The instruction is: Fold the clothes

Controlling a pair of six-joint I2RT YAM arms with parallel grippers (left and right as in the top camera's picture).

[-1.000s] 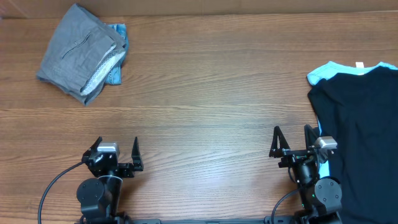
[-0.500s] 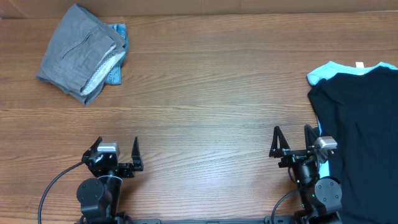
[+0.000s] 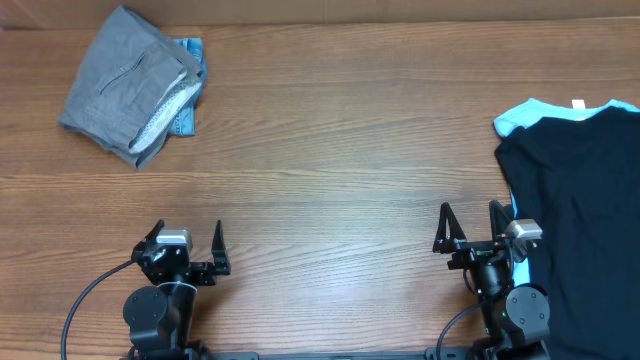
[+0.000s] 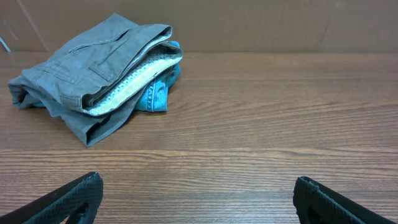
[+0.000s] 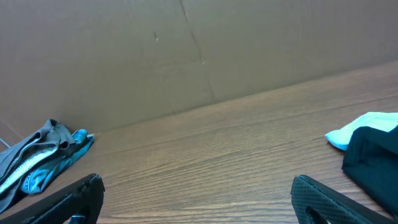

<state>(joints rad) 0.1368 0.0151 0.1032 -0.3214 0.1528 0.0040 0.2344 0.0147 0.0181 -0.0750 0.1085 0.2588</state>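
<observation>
Folded grey shorts lie at the table's far left with blue denim shorts peeking out beneath; the left wrist view shows the grey shorts with their pale speckled lining and the denim. At the right edge a black tee lies spread over a light-blue garment. My left gripper sits open near the front edge, nothing between its fingers, far from the pile. My right gripper is open and empty too, just left of the black tee.
The wooden table stretches bare between the two clothing piles. A brown cardboard wall stands along the far edge. Cables trail from both arm bases at the front.
</observation>
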